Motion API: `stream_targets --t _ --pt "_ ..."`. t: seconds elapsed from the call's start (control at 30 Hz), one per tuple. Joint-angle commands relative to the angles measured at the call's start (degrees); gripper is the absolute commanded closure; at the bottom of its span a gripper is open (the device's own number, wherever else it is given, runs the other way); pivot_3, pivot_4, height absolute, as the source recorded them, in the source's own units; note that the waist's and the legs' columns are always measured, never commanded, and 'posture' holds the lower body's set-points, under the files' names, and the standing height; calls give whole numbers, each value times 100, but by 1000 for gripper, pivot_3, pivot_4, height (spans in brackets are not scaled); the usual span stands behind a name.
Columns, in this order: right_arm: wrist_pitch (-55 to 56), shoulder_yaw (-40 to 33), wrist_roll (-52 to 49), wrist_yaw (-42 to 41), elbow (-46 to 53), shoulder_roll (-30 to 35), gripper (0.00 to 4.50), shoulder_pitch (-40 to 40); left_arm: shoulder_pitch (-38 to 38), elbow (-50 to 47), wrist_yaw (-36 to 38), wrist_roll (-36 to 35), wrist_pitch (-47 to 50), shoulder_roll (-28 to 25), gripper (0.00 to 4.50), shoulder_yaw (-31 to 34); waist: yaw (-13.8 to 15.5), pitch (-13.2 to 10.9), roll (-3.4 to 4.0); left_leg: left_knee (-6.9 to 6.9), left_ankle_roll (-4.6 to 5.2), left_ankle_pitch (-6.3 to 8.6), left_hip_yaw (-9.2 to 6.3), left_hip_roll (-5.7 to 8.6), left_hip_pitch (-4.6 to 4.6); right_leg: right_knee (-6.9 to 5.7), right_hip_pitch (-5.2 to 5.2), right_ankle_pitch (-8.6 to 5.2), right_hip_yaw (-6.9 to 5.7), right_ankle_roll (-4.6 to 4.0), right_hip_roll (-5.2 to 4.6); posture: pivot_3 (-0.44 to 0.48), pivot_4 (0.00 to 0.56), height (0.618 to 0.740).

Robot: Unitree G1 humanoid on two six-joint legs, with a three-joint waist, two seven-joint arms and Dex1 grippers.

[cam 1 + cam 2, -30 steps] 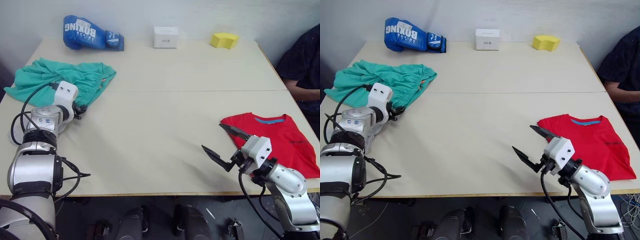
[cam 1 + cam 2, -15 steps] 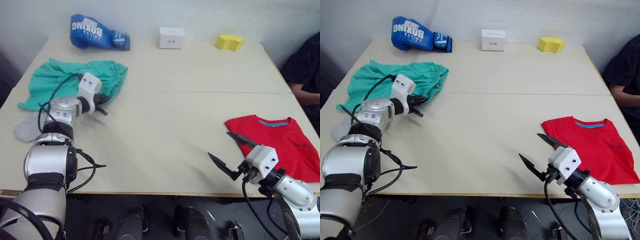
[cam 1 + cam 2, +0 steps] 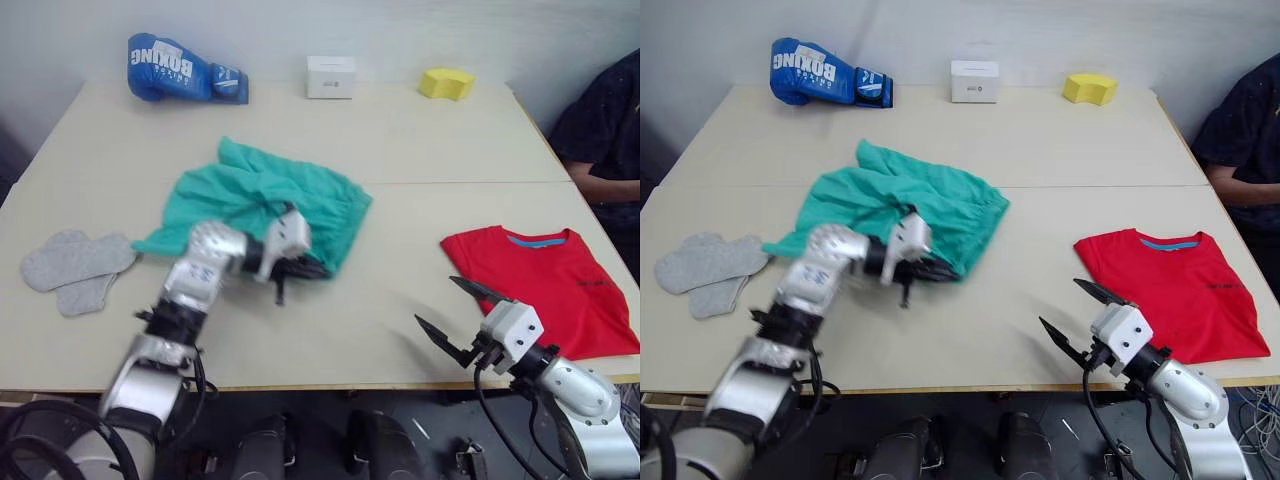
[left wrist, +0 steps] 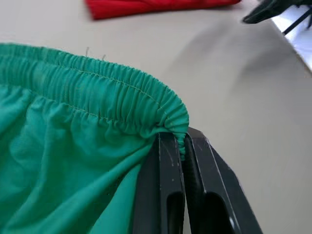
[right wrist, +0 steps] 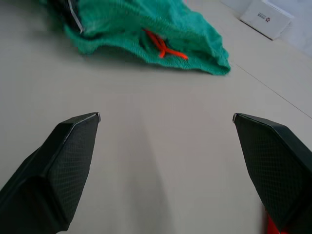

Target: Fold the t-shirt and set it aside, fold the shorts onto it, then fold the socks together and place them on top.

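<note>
Teal cloth fills my left wrist view: the shorts (image 3: 265, 200) are bunched up mid-table, and my left gripper (image 4: 183, 146) has its two black fingers pressed together on the gathered elastic waistband. From the head camera I see that pinch at the near edge of the heap, with the cloth trailing away toward the far-left side of the table (image 3: 420, 130). A bit of orange cord (image 5: 165, 48) pokes out of the folds in my right wrist view.

Over on my right, the t-shirt (image 3: 545, 285) lies flat and red near the table's right edge, blue collar band facing the far side. My right gripper (image 3: 458, 315) hovers just beside its near-left corner, fingers spread wide with nothing between them, over bare tabletop, well apart from the shorts.

The socks (image 3: 75, 265) sit on my left near the front edge, two grey pieces lying side by side and touching, right beside the teal heap.

Along the far edge I've got a blue boxing glove (image 3: 180, 68) at the left, a small white box (image 3: 331, 76) in the middle and a yellow block (image 3: 447, 82) further right. A person in a dark sleeve (image 3: 605, 130) sits at the right side of the table.
</note>
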State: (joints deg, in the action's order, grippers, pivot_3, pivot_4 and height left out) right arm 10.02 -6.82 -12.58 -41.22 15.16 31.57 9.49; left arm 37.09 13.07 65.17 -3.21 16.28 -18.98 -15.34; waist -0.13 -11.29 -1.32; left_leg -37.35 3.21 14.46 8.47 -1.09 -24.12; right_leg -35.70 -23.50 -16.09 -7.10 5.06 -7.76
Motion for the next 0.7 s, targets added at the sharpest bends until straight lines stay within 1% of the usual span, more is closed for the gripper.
stream_targets --t 0.03,0.07,0.13,0.17,0.27,0.3,0.33,0.4,0.43,0.57,0.6,0.7 --pt "40 189 -11 -21 65 -81 0 -223 -169 -535 -355 191 -42 -126 3795 -101 -1 0 0 0 0 -1 -2 -2 0 -4 -2 0 1 -2 -1 0 150 740" --pt "-57 224 -38 1 103 -90 0 -313 -259 -666 -317 183 -210 -221 3459 -107 -3 0 0 1 -1 -1 -2 -7 4 -3 -1 3 0 -8 1 0 150 740" --pt "-258 270 -113 37 184 -109 0 -475 -463 -1068 290 112 -472 -687 2814 -325 -20 4 7 6 -22 10 -2 -14 5 -2 -3 5 -3 -22 2 0 150 740" --pt "-382 297 -167 68 225 -142 0 -567 -537 -1225 324 61 -472 -830 2481 -281 -17 6 11 8 -41 12 -1 -21 7 0 -3 3 -5 -31 6 0 150 740" --pt "-681 604 -159 -40 320 -153 0 -837 -676 -1456 15 -359 -420 -831 1526 208 11 9 18 12 -54 11 -2 -30 7 1 -6 -5 -10 -46 9 0 150 740" --pt "-772 760 -92 -58 351 -169 0 -938 -710 -1500 -85 -496 -459 -798 1194 389 16 9 18 8 -33 -1 -6 -31 3 -1 -6 -6 -15 -47 9 0 150 740" --pt "-925 947 -46 -62 406 -206 0 -1063 -759 -1581 -148 -691 -403 -791 910 599 18 9 18 4 -32 -2 -10 -32 -1 0 -7 -6 -19 -48 9 0 150 740" --pt "-1270 1315 63 29 506 -356 0 -1360 -878 -1670 -155 -928 -657 -918 284 977 3 9 18 3 -30 -1 -10 -33 0 -1 -5 -6 -19 -48 9 0 150 740" --pt "-1389 1518 151 17 517 -416 0 -1525 -963 -1634 -98 -913 -818 -1114 29 1110 -13 9 18 3 -30 -2 -10 -33 0 -2 -6 -6 -19 -48 9 0 150 740" --pt "-1701 2189 827 37 297 -485 0 -2079 -1314 -975 -162 -391 -1811 -2067 29 1469 -109 12 23 15 -41 -3 -6 -38 7 -11 -12 -14 -20 -61 15 0 150 740" --pt "-1752 2294 981 64 243 -479 0 -2183 -1380 -798 -239 -332 -1963 -2236 29 1565 -116 12 23 16 -44 -3 -6 -38 8 -14 -14 -18 -23 -68 15 0 150 740" --pt "-2005 2500 1312 141 189 -498 0 -2399 -1482 -327 -572 -410 -2111 -2491 29 2019 -95 11 23 17 -46 -2 -8 -39 -1 -15 -22 -21 -31 -72 14 0 150 740"
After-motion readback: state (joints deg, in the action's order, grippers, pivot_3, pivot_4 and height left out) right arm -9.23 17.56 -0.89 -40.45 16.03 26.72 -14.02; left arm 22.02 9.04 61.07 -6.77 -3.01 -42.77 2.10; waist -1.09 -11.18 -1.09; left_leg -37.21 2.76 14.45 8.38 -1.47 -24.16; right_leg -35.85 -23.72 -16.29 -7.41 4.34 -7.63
